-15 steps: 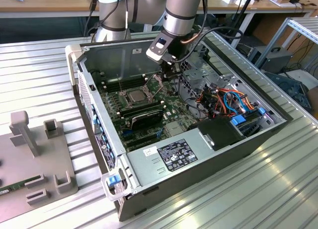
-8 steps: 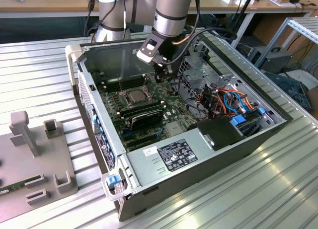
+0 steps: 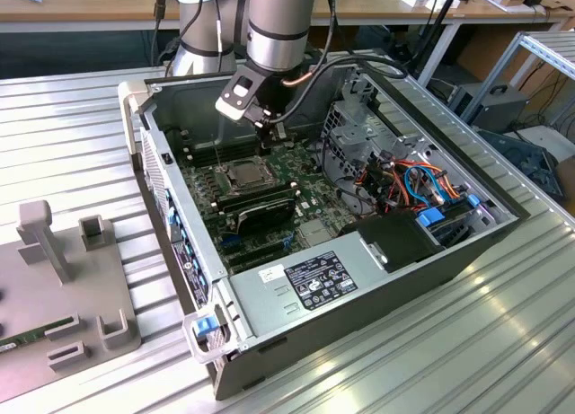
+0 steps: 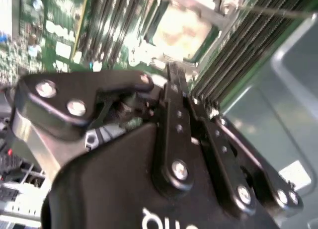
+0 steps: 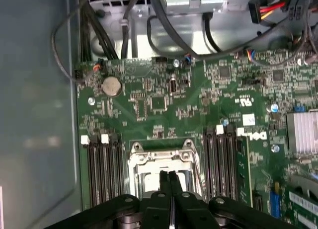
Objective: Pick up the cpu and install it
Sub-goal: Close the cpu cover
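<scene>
my claw (image 5: 169, 179) is closed on nothing, just above the socket (image 5: 135, 162). the cpu (image 4: 183, 29) lies in it

A: Surface?
B: Ribbed silver metal table (image 3: 503, 342); built from long parallel slats; bare metal with some glare toward the exterior view's right.
A: Directly on it?
B: Open computer case (image 3: 404, 288), laid on its side around mid-table with the open face up; set at an angle to the slats. Flat grey fixture plate (image 3: 54, 297) at the exterior view's left, cut off by the frame edge; carrying grey upright blocks (image 3: 45, 239) of several shapes.
A: Case and plate touching?
B: No; near each other but apart; separated by a strip of bare slats.
A: Case square on the table?
B: Flat on the slats; not tilted.
</scene>
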`<control>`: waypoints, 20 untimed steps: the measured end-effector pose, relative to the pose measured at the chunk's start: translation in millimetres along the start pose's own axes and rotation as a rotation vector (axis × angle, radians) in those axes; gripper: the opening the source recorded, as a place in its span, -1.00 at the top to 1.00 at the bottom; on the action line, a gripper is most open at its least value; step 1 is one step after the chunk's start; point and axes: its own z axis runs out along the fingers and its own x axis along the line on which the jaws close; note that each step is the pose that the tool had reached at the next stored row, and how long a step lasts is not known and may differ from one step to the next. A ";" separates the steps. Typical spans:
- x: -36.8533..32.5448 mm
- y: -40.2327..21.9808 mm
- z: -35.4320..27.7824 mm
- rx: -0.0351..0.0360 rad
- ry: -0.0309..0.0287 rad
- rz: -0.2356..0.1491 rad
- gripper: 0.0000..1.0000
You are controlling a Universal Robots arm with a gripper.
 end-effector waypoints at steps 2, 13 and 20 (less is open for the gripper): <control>0.0 0.0 0.0 -0.0001 -0.0015 0.000 0.79; 0.0 -0.6 5.1 0.0462 0.0130 0.001 0.79; -0.7 -8.3 7.3 0.0551 0.0122 -0.001 0.79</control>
